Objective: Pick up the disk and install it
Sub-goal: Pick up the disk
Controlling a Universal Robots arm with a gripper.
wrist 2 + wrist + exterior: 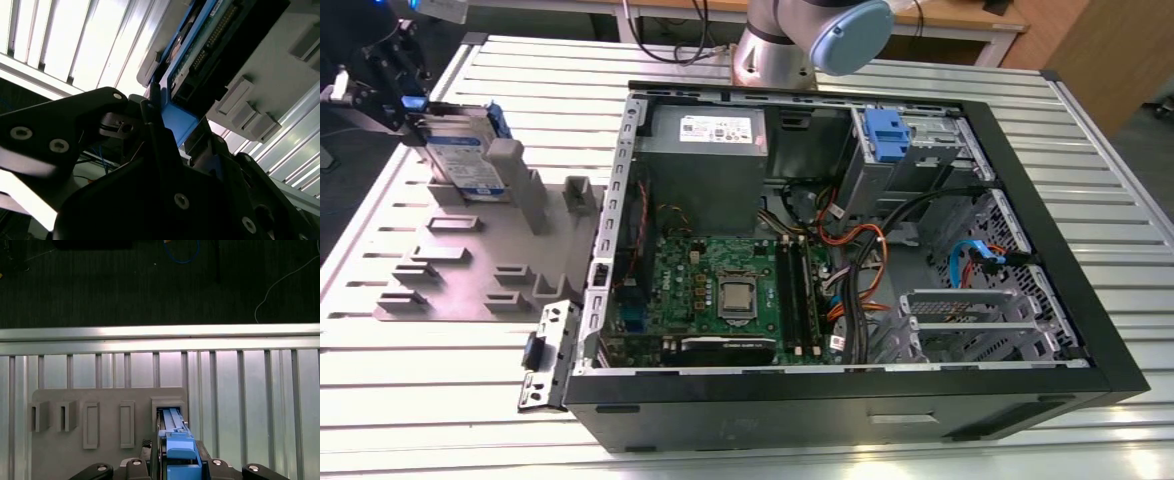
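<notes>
The disk (pixel 464 160) stands on edge in a holder at the far end of the grey fixture plate (pixel 500 255), on the exterior view's left. It shows its white-and-blue label and blue side rails. My gripper (pixel 411 105) is at the disk's upper end, shut on its blue rail. In the first wrist view the disk (pixel 175 437) runs edge-on from the slot up between my gripper's (pixel 177 467) black fingers. In the second wrist view the blue rail and the disk's underside (pixel 200 45) sit just beyond my gripper (pixel 175 125). Whether the disk has lifted out of the slot I cannot tell.
The open computer case (pixel 1067 300) lies on the slatted metal table (pixel 427 400), to the exterior view's right of the plate. Inside are a grey power supply (pixel 707 150), a motherboard (pixel 720 290), cables and a drive bay with a blue latch (pixel 887 135). The arm's base (pixel 781 50) stands behind the case.
</notes>
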